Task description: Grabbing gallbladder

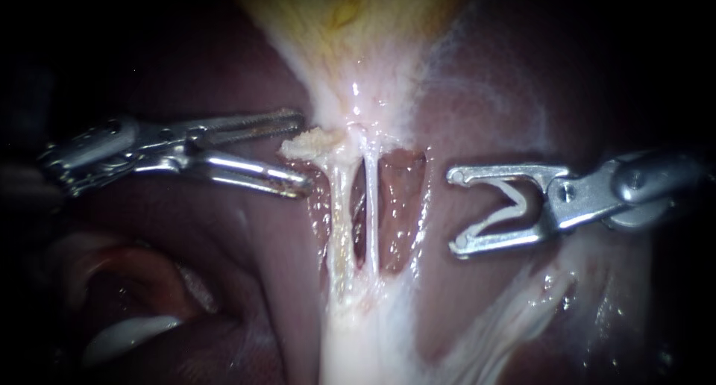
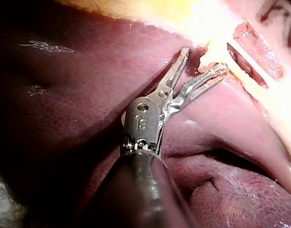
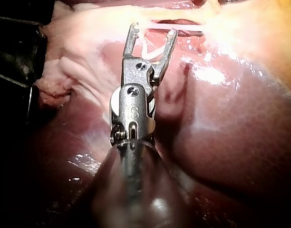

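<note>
Toothed jaws of the left slender steel instrument (image 1: 300, 152) (image 2: 205, 60) parted wide, nothing clamped. Just off their tips, in the mouth of the gap, a small pale crumbly tag of tissue (image 1: 313, 142). In the left wrist view, one jaw tip hard by this pale edge, contact not clear, the other free over dark tissue. No hold from two sides.

Right steel instrument (image 1: 453, 212) (image 3: 153, 30) likewise agape: two straight jaws with hooked tips well apart, an open white V-shaped clip loaded between them, hanging to the right of the tubes and apart from them.

Pale yellow gallbladder (image 1: 347, 19) at the far middle, tapering nearward into a glistening white neck just right of the left jaw tips. From that neck, two thin whitish tubes (image 1: 371, 206) side by side, running nearward across a dark red window and into a broad white band of tissue (image 1: 358, 340). Nothing but these tubes and the window between the two instruments. Smooth red-brown liver (image 1: 224, 280) on either side.

Left shaft in from the left, almost level, jaws pointing right toward the neck. Right shaft in from the right, jaws pointing left toward the tubes.
</note>
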